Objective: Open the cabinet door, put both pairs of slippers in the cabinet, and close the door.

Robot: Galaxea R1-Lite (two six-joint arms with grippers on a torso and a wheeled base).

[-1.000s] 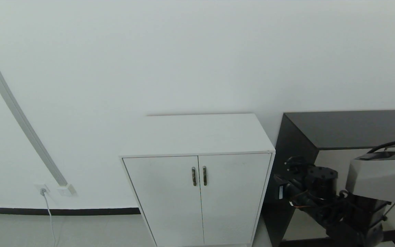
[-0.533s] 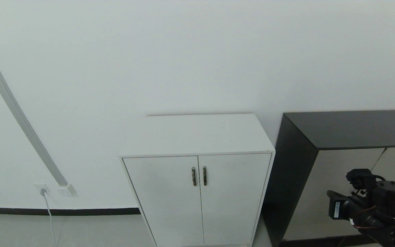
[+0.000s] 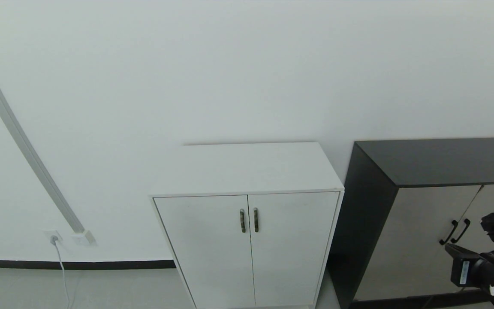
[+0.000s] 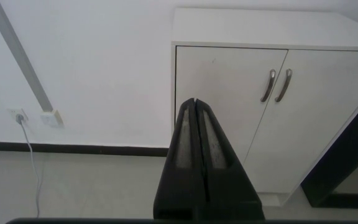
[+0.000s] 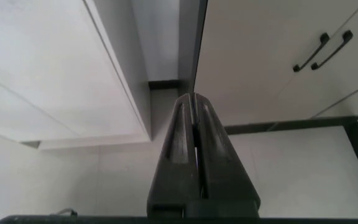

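The white cabinet (image 3: 247, 171) stands against the wall with both doors closed, and its two metal handles (image 3: 249, 220) meet at the middle. In the left wrist view the cabinet (image 4: 229, 112) lies ahead of my left gripper (image 4: 195, 102), which is shut on nothing and well short of the doors. My right gripper (image 5: 194, 96) is also shut and empty, pointing at the gap between the white cabinet's side (image 5: 42, 74) and the dark cabinet. The right arm (image 3: 483, 266) hangs low at the far right, in front of the dark cabinet.
A black-topped cabinet (image 3: 435, 163) with beige doors and black handles (image 3: 457, 231) stands right next to the white one. A wall socket with a cable (image 3: 53, 237) and a slanted conduit (image 3: 19, 137) are on the left. Bare floor lies in front.
My right arm has drawn back to the right, away from the white cabinet's side, uncovering the dark cabinet's doors and handles. The cabinet doors have stayed closed.
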